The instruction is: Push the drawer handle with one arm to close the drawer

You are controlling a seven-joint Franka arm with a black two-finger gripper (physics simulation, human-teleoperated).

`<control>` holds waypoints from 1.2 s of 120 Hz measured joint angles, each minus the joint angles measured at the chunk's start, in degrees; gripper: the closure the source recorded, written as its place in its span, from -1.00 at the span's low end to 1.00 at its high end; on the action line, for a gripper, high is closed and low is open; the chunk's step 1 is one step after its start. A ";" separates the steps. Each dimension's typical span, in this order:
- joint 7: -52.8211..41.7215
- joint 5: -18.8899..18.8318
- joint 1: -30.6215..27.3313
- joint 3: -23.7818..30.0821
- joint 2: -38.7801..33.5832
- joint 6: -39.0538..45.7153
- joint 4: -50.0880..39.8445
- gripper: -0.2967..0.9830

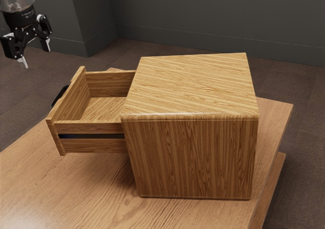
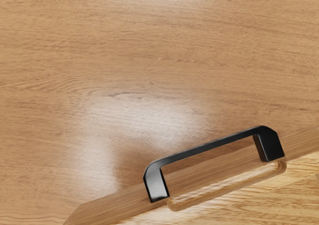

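Note:
My gripper [image 1: 35, 53] hangs open at the exterior view's upper left, its two pale fingertips apart with nothing between them. It is above and to the left of the drawer [image 1: 91, 143], which stands pulled out from the wooden cabinet [image 1: 195, 158]. The inside of the drawer looks bare. On the drawer's outer face the black handle [image 1: 60, 96] is partly hidden by the front panel. In the wrist view the whole black handle [image 2: 212, 146] runs slantwise along the drawer front [image 2: 117, 204]; no finger touches it.
The cabinet and drawer rest on a wooden table [image 1: 76, 193], whose right edge passes just beyond the cabinet in the exterior view. Grey walls [image 1: 213, 21] and a dark floor [image 1: 304, 153] lie behind and beside it.

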State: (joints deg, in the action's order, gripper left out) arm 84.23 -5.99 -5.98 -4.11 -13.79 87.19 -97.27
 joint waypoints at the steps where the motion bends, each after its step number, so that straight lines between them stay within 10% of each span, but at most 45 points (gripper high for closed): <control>1: -0.14 -0.04 -0.07 0.00 -0.01 0.13 -0.14 -0.54; 64: -4.29 -0.08 -3.03 -6.10 -24.77 6.88 -30.43 -0.43; 94: -3.96 -0.12 -7.85 -6.51 -17.74 16.48 -31.79 0.41; 144: -6.85 -0.22 -9.66 -4.37 -9.51 31.74 -32.06 0.67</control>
State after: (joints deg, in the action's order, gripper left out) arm 77.38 -6.22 -15.64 -8.49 -23.30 118.93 -129.33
